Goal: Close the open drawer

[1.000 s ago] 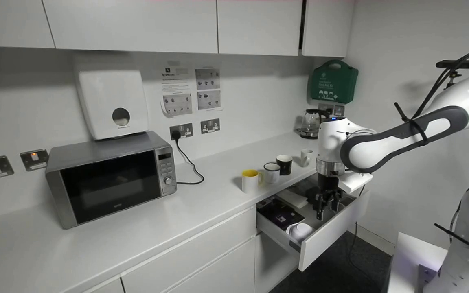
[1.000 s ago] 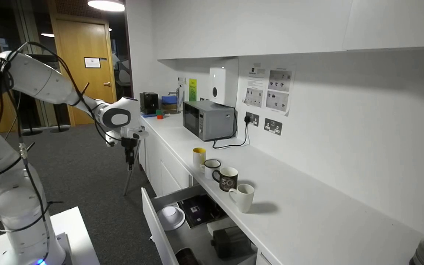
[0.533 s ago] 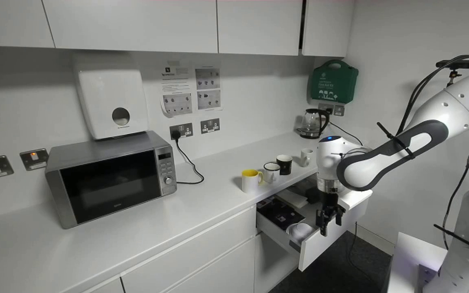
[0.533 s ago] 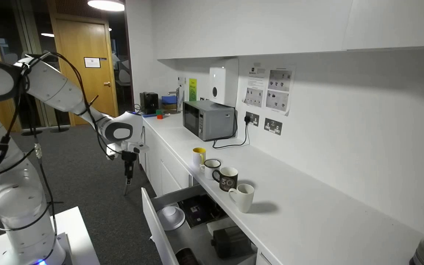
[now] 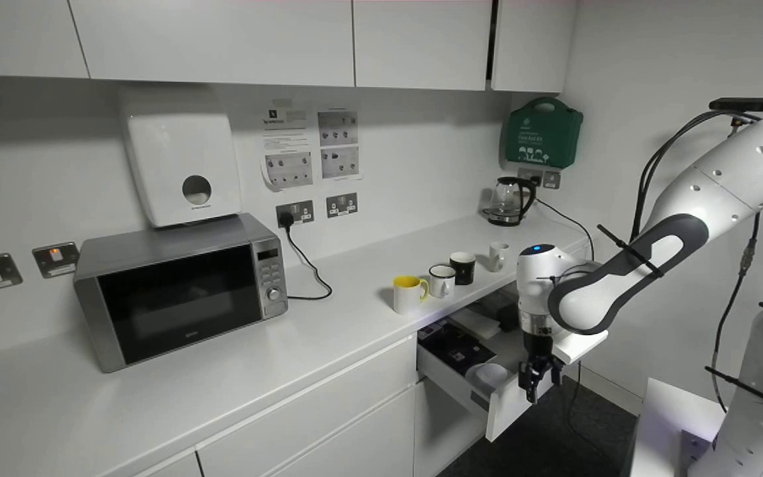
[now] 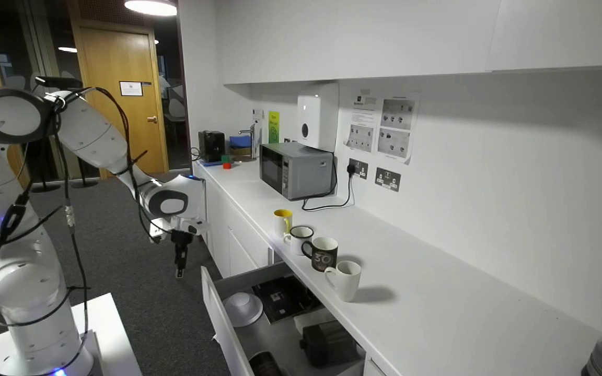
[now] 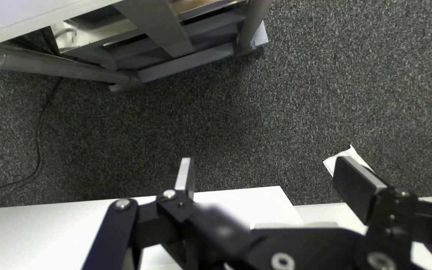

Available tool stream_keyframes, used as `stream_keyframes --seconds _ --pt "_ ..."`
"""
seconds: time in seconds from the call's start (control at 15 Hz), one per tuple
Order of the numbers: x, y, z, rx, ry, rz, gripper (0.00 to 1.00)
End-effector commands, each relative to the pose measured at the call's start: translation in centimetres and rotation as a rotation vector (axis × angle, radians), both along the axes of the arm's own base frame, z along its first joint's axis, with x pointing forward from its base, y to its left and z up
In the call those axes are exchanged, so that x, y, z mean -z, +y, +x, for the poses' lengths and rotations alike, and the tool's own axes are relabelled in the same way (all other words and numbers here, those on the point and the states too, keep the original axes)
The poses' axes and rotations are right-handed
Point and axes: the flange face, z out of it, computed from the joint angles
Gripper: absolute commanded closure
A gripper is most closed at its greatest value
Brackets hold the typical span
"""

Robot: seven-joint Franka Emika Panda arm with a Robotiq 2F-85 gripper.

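Wrist view shows the black two-fingered metal claw (image 7: pixel 267 170), its fingers spread wide with nothing held. Just past it, toward the long white countertop (image 5: pixel 328 344), the wide, shallow, metal-sided drawer (image 5: pixel 508 409) with a flat white front stands open; the claw hangs outside that front, near but apart. To close it well, the fingertips should probably meet the front's face below its top edge, near mid-width, and push straight inward so the drawer does not skew.

Across the front from the claw lie one white cup-like piece (image 6: pixel 239 300) on one round white saucer (image 6: pixel 255 315), one dark cylinder (image 6: pixel 265 364), one flat black box (image 6: pixel 282 296) and one blocky dark object (image 6: pixel 328 342). Higher and farther off stand four: a yellow-lined white mug (image 5: pixel 406 299), a black-rimmed white mug (image 5: pixel 442 283), a black mug (image 5: pixel 463 270) and a tall white mug (image 5: pixel 497 258). Farthest from the claw come one glass kettle (image 5: pixel 505 202) with a black handle, one boxy grey microwave (image 5: pixel 183 291) and one green first-aid case (image 5: pixel 540 138).
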Motion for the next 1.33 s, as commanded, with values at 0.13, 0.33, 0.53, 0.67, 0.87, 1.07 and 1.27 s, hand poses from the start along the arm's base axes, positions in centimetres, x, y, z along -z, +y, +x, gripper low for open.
stream_keyframes --seconds 0.13,0.33,0.53,0.67,0.87,1.07,1.27 --pt "3.3 -0.8 1.0 0.031 -0.007 0.01 0.0" --pt "5.0 -1.1 1.6 0.027 -0.002 0.017 0.0" --pt "6.4 -1.5 2.2 0.021 -0.029 0.016 0.0" --pt "6.9 -1.8 2.9 0.019 -0.075 0.018 0.0" --pt "7.5 -2.0 3.8 0.002 -0.123 0.007 0.0" --pt "8.3 -2.4 4.7 -0.015 -0.156 -0.014 0.0" --pt "8.9 -3.0 5.7 -0.034 -0.169 -0.04 0.0"
